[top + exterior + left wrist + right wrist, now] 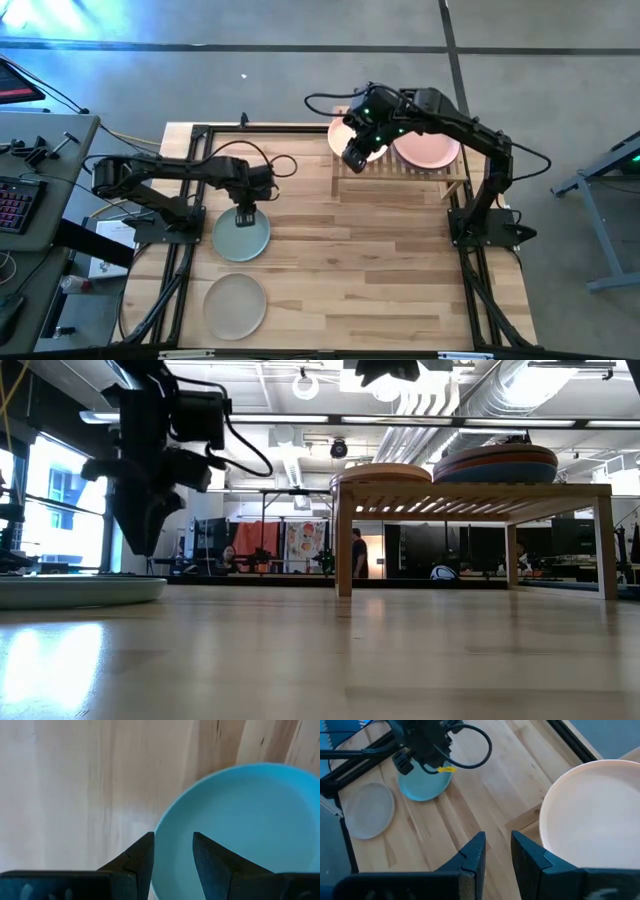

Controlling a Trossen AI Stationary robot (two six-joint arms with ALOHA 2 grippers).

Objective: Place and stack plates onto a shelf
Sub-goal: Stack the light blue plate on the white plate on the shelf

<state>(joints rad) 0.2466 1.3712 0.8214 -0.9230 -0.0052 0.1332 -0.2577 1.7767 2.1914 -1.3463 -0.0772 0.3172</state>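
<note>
Green plate (241, 236) on the tabletop, left of centre in the high view, under the left gripper (245, 215).
Stiff, smooth, probably slippery: grip its rim. Left jaws open astride the edge; right gripper (354, 157), over the shelf (400, 168), empty, jaws slightly apart.

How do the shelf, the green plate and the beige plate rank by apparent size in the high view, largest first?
1. Shelf, clearly widest.
2. Green plate and beige plate: they look about equal, so I won't rank them.
</note>
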